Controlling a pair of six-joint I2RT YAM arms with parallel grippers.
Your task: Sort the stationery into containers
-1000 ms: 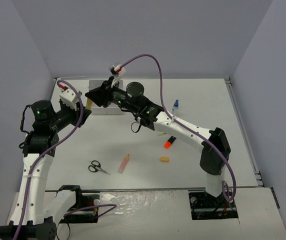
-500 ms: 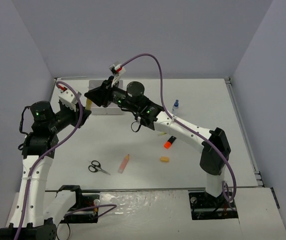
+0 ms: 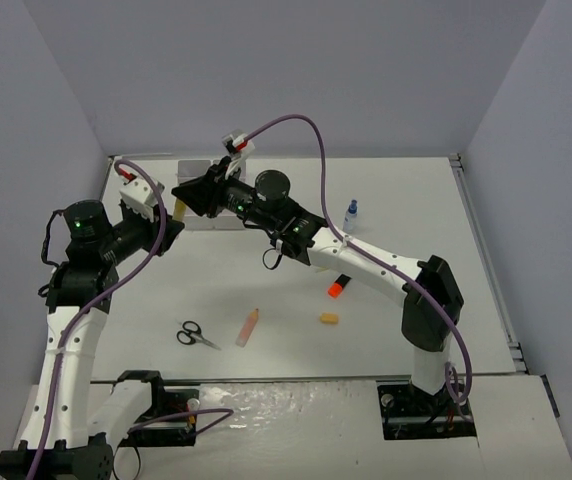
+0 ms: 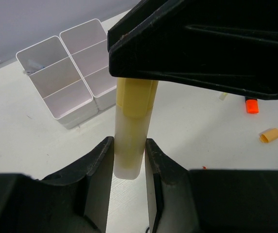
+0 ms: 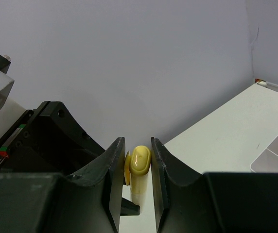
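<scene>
So, containers (image 4: pixel 71 104): white block of square compartments on the table, behind the held marker, apart from it.
Contents: one far-left compartment shows a small pale thing (image 4: pixel 32 64), too blurred to name.
Marker (image 4: pixel 131 121): yellow, upright in the air, held by both arms.
Left gripper (image 4: pixel 129 150): jaws narrow, clamped on the marker body.
Right gripper (image 5: pixel 137 155): jaws narrow, pinching the yellow cap (image 5: pixel 140 162) from the side.
Loose on the table: scissors (image 3: pixel 196 335), orange marker (image 3: pixel 337 287), bottle (image 3: pixel 350 212).
Hidden: in the top view the arms cover most of the containers, and in the right wrist view only a corner shows.
</scene>
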